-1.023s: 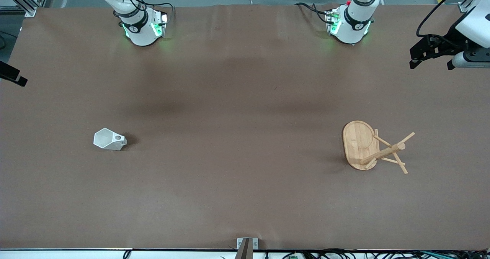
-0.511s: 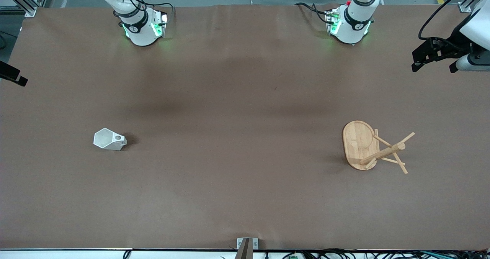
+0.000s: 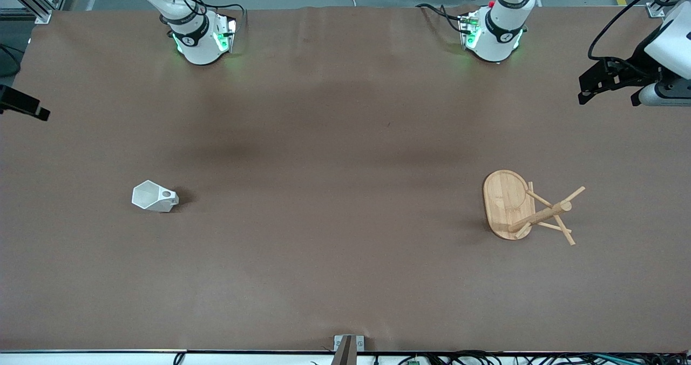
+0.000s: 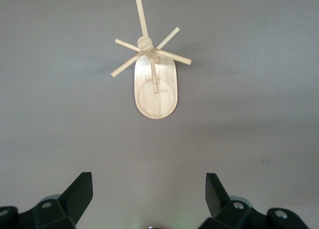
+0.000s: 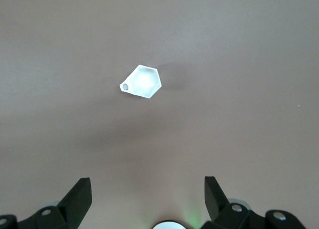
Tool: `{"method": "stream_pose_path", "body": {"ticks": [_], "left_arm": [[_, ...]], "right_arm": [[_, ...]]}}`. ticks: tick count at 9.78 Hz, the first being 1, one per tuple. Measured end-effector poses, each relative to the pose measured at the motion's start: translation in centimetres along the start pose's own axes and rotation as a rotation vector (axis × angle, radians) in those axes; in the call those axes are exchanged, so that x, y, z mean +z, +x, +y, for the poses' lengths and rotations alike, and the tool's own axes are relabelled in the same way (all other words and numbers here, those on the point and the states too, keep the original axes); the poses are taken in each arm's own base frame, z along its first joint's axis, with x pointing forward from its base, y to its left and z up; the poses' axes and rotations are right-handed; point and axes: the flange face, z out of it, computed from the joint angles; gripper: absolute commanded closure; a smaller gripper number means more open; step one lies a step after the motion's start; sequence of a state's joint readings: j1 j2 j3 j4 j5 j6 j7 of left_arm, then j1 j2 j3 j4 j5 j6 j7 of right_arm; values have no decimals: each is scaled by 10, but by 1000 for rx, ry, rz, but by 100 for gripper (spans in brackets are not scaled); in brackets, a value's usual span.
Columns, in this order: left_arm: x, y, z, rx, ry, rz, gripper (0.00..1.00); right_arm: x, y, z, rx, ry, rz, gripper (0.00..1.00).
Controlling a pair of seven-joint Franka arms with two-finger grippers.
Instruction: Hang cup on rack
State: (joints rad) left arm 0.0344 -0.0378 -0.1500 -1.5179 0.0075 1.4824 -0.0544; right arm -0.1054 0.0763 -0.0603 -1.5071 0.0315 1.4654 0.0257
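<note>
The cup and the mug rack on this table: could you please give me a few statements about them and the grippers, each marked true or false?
1. The white faceted cup hangs on a peg. False: it sits on the table toward the right arm's end, apart from the rack.
2. The bamboo mug rack stands upright on its oval base toward the left arm's end. True.
3. The left gripper grips the rack's post. False: it is open and empty, up over the table with the rack in its view.
4. The right gripper is open and holds nothing. True.
5. The cup's handle tab has a round hole. True.
</note>
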Motion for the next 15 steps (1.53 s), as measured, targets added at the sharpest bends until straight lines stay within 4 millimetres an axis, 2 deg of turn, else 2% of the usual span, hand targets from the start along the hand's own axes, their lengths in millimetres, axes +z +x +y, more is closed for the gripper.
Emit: {"method": "stream_pose_path", "body": {"ticks": [2, 4, 6, 9, 13, 14, 15], "left_arm": [[0, 0, 2, 4, 0, 0, 0], [2, 1, 5, 9, 0, -4, 0], [2, 1, 6, 12, 0, -4, 0], [2, 1, 8, 15, 0, -3, 0], [1, 0, 17, 32, 0, -2, 0], [1, 0, 19, 35, 0, -1, 0], [0, 0, 21, 40, 0, -1, 0]], "right_arm": [[89, 34, 2, 7, -3, -1, 0], [171, 50, 6, -22, -7, 19, 0], [226, 56, 9, -50, -12, 54, 0], [286, 63, 12, -73, -21, 100, 0], [342, 58, 15, -102, -32, 147, 0], [351, 60, 15, -104, -34, 153, 6], [358, 61, 15, -105, -36, 158, 19]]}}
